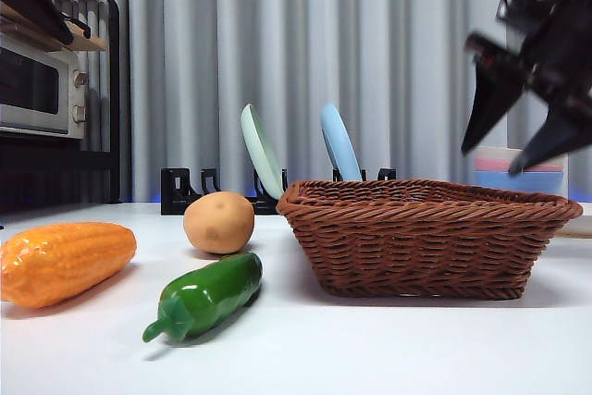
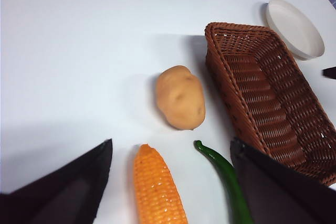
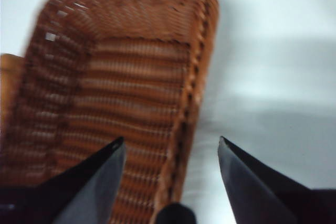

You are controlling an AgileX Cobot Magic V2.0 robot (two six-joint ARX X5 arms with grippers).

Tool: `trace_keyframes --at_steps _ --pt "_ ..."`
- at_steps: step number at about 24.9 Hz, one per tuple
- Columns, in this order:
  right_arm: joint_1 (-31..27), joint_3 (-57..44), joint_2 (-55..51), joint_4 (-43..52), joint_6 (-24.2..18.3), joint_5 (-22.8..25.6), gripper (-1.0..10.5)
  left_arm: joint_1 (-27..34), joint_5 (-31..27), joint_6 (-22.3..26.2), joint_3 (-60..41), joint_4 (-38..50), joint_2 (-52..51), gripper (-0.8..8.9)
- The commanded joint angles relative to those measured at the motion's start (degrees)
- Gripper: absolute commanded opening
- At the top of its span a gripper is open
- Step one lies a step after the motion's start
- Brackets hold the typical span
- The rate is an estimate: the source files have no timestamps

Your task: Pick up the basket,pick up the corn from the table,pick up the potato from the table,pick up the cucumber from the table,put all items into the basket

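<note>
The brown wicker basket (image 1: pixel 427 235) stands empty on the white table (image 1: pixel 370 349), right of centre. Left of it lie the tan potato (image 1: pixel 219 222), the dark green cucumber (image 1: pixel 205 296) and the orange corn (image 1: pixel 60 262). My right gripper (image 1: pixel 523 132) hangs open above the basket's right end; in its wrist view the basket (image 3: pixel 115 98) rim runs between the jaws (image 3: pixel 170 148). My left gripper (image 2: pixel 170 150) is open high above the vegetables, with the corn (image 2: pixel 157 187), cucumber (image 2: pixel 226 179), potato (image 2: pixel 180 97) and basket (image 2: pixel 268 98) below it.
A black rack (image 1: pixel 217 190) with a pale green plate (image 1: pixel 262 150) and a blue plate (image 1: pixel 339 143) stands behind the potato. A microwave (image 1: pixel 37 85) sits on a shelf at far left. Stacked pastel bowls (image 1: pixel 518 171) stand behind the basket. A white dish (image 2: pixel 295 27) lies beyond the basket.
</note>
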Motion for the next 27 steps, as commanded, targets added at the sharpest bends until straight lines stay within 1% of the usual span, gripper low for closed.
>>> trace_keyframes --at_steps 1,3,5,6,7,8,9,12,15,16,17,18,21,24,25,27 --pt "0.5 0.6 4.2 -0.1 -0.5 0.1 2.9 0.0 0.0 0.6 0.2 -0.3 0.0 3.74" --pt "0.8 0.6 6.4 -0.1 -0.5 -0.3 2.8 0.0 0.0 0.6 0.2 -0.5 0.0 3.75" --pt "0.9 0.6 8.1 -0.2 -0.4 -3.1 2.8 0.0 0.0 0.6 0.2 -0.8 0.0 3.75" --pt "0.9 0.6 8.9 -0.2 -0.2 -5.2 2.2 0.0 0.0 0.6 0.2 -0.8 0.0 3.75" --pt "1.1 0.6 9.4 -0.2 -0.2 -6.1 1.1 0.0 0.0 0.6 0.2 -0.8 0.0 3.75" --pt "1.3 0.6 9.5 -0.2 -0.2 -5.9 0.1 0.0 0.0 0.6 0.2 -0.8 0.0 3.75" --pt "1.4 0.6 9.4 0.0 -0.2 -5.9 -0.1 -0.1 0.0 0.6 0.2 -0.6 0.1 3.78" --pt "1.4 0.7 8.1 -0.1 1.5 -5.9 -0.1 -1.5 -0.1 0.6 1.1 -0.3 1.7 3.8" --pt "0.5 0.8 5.2 -0.1 2.8 -5.9 -0.1 -5.2 -0.4 0.6 4.6 -0.2 6.9 3.88" --pt "0.2 0.8 3.8 -0.1 3.1 -5.9 -0.1 -6.9 -1.7 0.6 6.1 -0.3 9.2 4.1" --pt "-0.2 0.9 2.3 -0.1 3.2 -5.9 -0.1 -8.7 -3.7 0.6 7.8 -0.4 11.9 4.85" --pt "-0.6 0.9 0.9 -0.1 3.6 -5.9 -0.1 -10.4 -5.8 0.7 9.3 -0.7 14.3 5.1" --pt "-2.0 1.3 -4.6 -0.2 4.2 -5.9 -0.1 -16.1 -10.8 0.9 14.7 -0.9 23.5 5.08" --pt "-2.8 1.5 -10.0 -0.4 5.2 -5.9 -0.1 -20.0 -16.9 2.3 20.4 -0.7 33.0 5.08" --pt "-2.8 1.5 -11.5 -0.6 5.2 -5.9 -0.1 -20.7 -18.2 2.4 22.1 -0.7 35.6 5.08" --pt "-2.8 1.5 -14.3 -1.5 5.2 -5.9 -0.1 -21.5 -18.6 2.4 25.6 -0.5 41.2 5.08"
